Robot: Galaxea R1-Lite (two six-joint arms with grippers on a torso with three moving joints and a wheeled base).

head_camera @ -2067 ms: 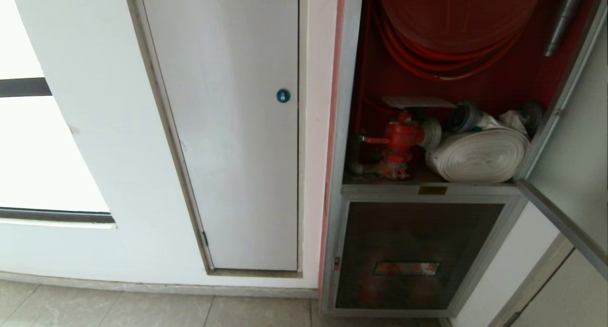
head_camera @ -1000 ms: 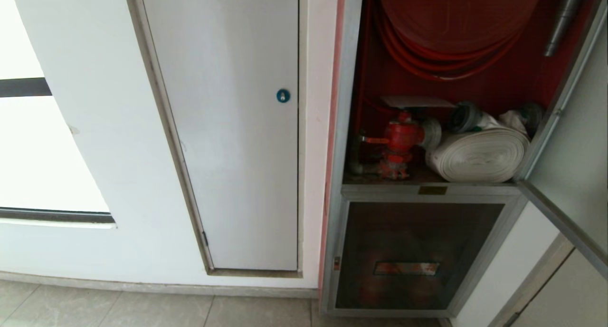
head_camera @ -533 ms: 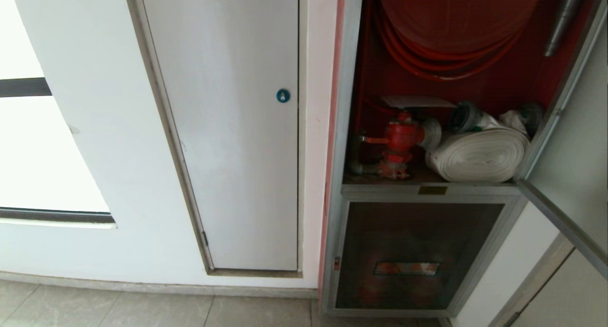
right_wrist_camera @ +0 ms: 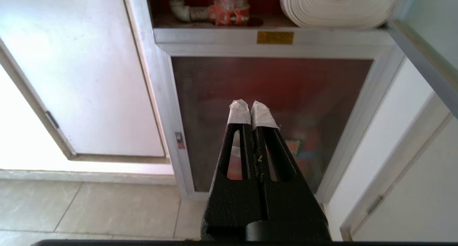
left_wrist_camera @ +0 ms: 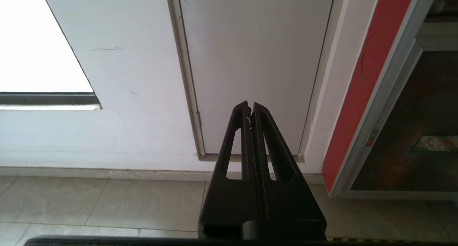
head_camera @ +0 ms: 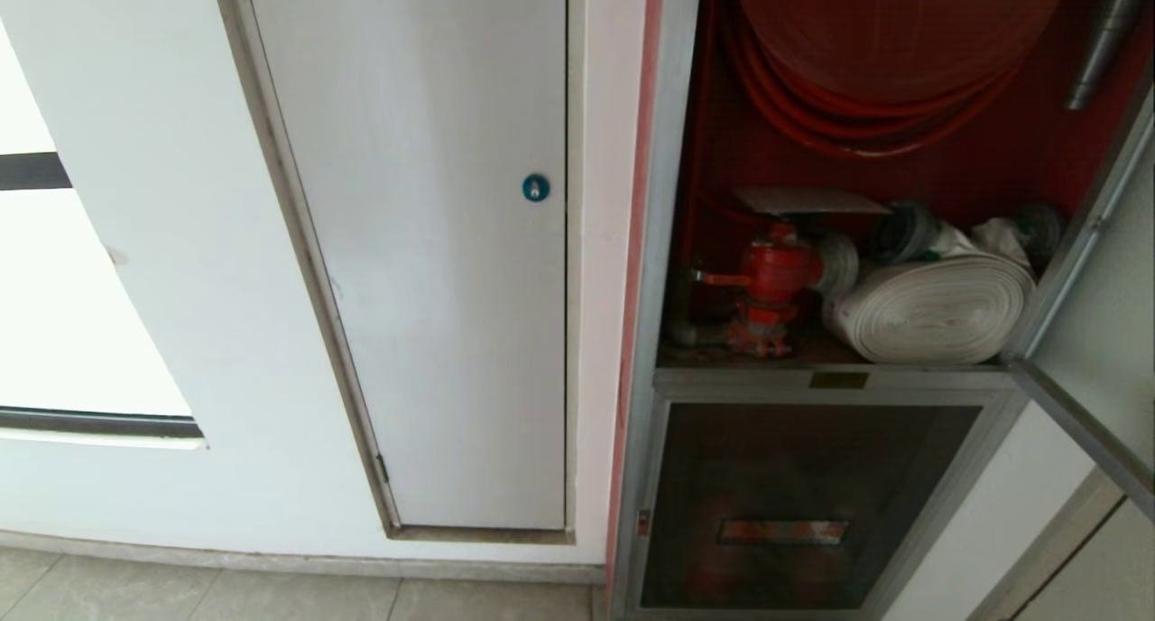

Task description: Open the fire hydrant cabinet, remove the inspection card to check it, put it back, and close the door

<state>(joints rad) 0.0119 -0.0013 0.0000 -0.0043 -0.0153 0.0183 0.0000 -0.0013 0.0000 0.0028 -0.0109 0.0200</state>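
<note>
The fire hydrant cabinet (head_camera: pixel 666 197) stands open on the right of the head view, red inside, with a red hose reel (head_camera: pixel 893 34), a red valve (head_camera: pixel 774 278) and a white rolled hose (head_camera: pixel 934 310). The pale inspection card (head_camera: pixel 817 200) lies flat just above the valve. The door (head_camera: pixel 1096 332) is swung out at the right edge. Neither arm shows in the head view. My left gripper (left_wrist_camera: pixel 250 108) is shut and empty, facing the white door low by the floor. My right gripper (right_wrist_camera: pixel 251 108), tips taped white, is shut and empty before the lower dark glass panel (right_wrist_camera: pixel 272 106).
A white door (head_camera: pixel 433 242) with a blue lock (head_camera: pixel 535 188) sits left of the cabinet. Below the cabinet's shelf is a smaller dark glass panel (head_camera: pixel 803 504). Grey floor tiles (head_camera: pixel 271 594) run along the wall's foot. A bright window (head_camera: pixel 54 314) is at far left.
The whole head view has shifted slightly, with the cabinet now a little larger and further right and lower in the picture. Nothing in the cabinet has moved.
</note>
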